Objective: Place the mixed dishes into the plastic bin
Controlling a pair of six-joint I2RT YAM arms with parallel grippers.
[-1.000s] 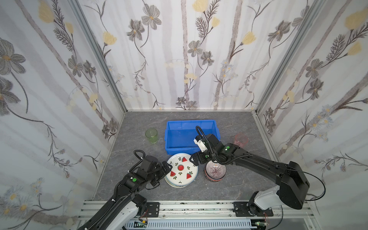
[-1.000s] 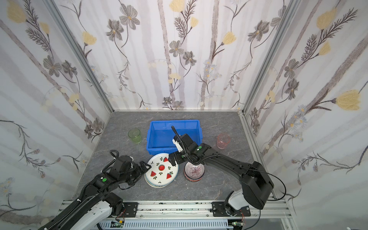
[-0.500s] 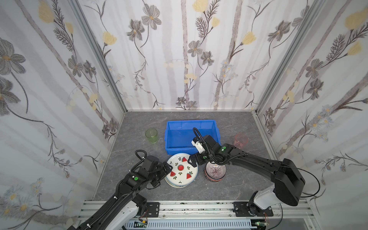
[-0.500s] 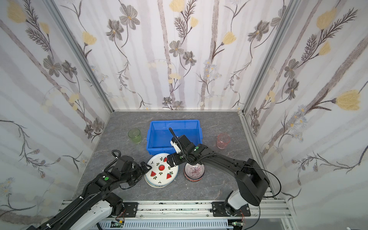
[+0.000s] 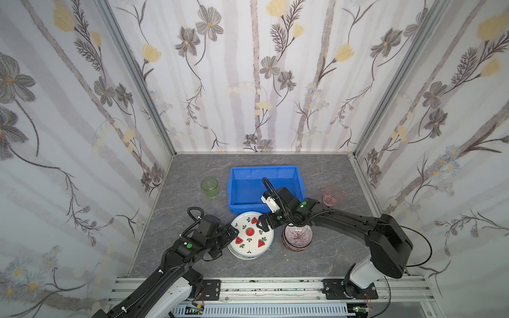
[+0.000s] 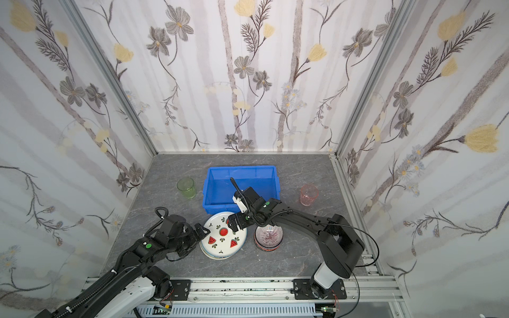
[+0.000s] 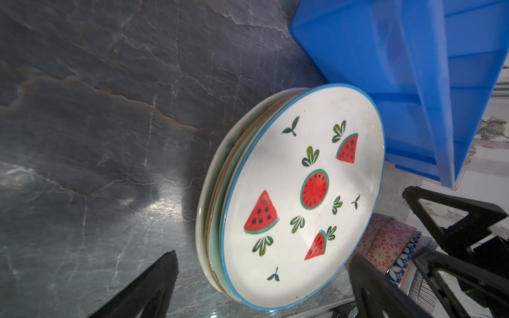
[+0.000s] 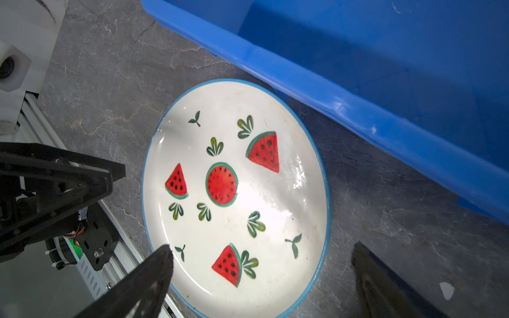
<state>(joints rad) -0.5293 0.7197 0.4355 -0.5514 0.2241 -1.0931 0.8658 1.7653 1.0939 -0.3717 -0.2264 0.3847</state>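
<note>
Flanked the watermelon plate (image 5: 252, 237), topmost of a stack on the worktop (image 5: 190, 201) just beside the plastic bin (image 5: 265, 167), with left claw (image 5: 232, 234) and right claw (image 5: 263, 224) both spread, pinching nothing. Best caught by its blue rim alone, probably, sparing the lower plates (image 7: 211, 203).

Both top views look steeply down from high at the front of the cell. They sit far enough back to hold the whole grey tabletop (image 5: 192, 170) and three papered walls (image 5: 248, 82), and they share nearly all of it. My left wrist camera sits low and close, looking obliquely across the watermelon plate (image 7: 303, 192), with the blue bin (image 7: 385, 55) at upper right. My right wrist camera looks down on that plate from close above, with the bin again at upper right, so both share them.
</note>
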